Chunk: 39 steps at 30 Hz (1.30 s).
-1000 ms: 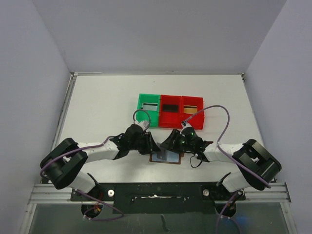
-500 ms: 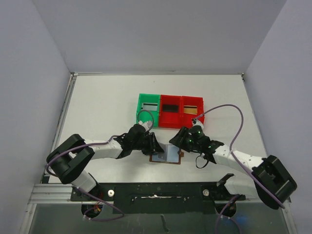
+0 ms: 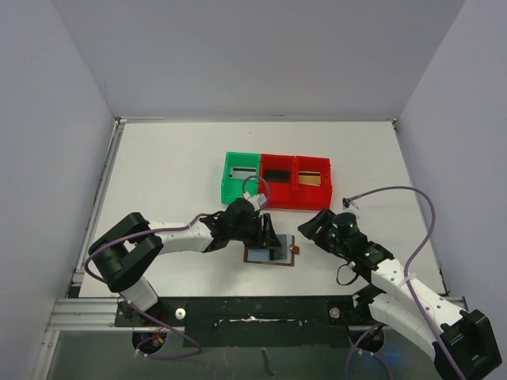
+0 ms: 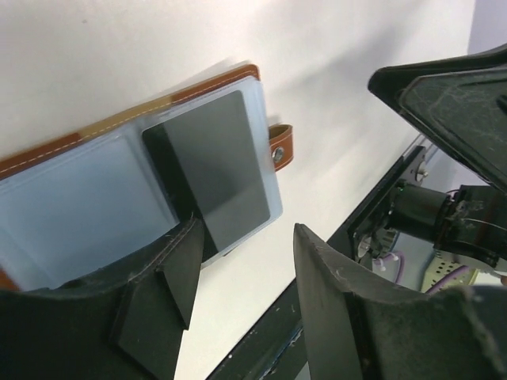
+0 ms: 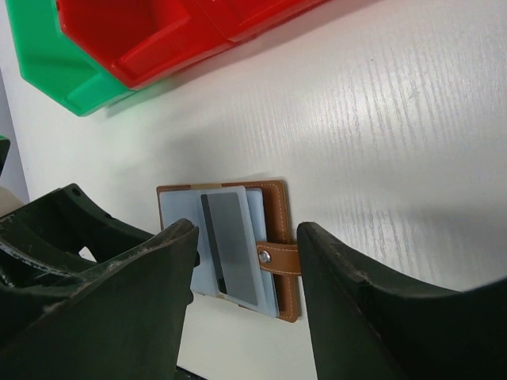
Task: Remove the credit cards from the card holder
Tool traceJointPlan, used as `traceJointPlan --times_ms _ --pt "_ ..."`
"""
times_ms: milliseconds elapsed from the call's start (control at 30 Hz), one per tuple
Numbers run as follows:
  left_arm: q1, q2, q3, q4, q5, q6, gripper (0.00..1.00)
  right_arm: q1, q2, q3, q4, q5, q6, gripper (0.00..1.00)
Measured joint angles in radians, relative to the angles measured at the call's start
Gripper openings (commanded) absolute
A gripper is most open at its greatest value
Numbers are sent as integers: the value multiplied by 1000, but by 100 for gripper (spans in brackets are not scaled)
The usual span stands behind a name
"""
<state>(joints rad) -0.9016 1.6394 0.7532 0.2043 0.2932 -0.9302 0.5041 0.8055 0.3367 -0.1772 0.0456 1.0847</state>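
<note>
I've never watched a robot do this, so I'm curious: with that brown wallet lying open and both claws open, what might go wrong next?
The dark card lies flat on the open card holder, so the open left gripper may slip off its thin edge. The open right gripper is apart from the holder, so a pull might drag the whole holder along.

I see white table [image 3: 158, 166] beneath both jaws | pale grey back wall [image 3: 253, 55] beyond them | grey side walls [image 3: 47, 119] flanking them | metal rail [image 3: 71, 321] behind them | light even, soft
</note>
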Motion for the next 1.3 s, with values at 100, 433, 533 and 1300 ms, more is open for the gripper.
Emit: traceJointPlan --times_ms 100,433,533,1300 --pt "0 -3 0 -27 -16 7 48 -1 -4 -4 -4 -13 -1 54" --pt "14 -204 -84 -51 -124 -12 48 0 43 -4 25 -92 -8 53" --pt "39 -275 -140 -51 -160 -35 49 -1 46 -4 42 -115 -13 49" --pt "117 -280 -231 -2 -95 -87 48 194 424 225 18 -56 -98 29"
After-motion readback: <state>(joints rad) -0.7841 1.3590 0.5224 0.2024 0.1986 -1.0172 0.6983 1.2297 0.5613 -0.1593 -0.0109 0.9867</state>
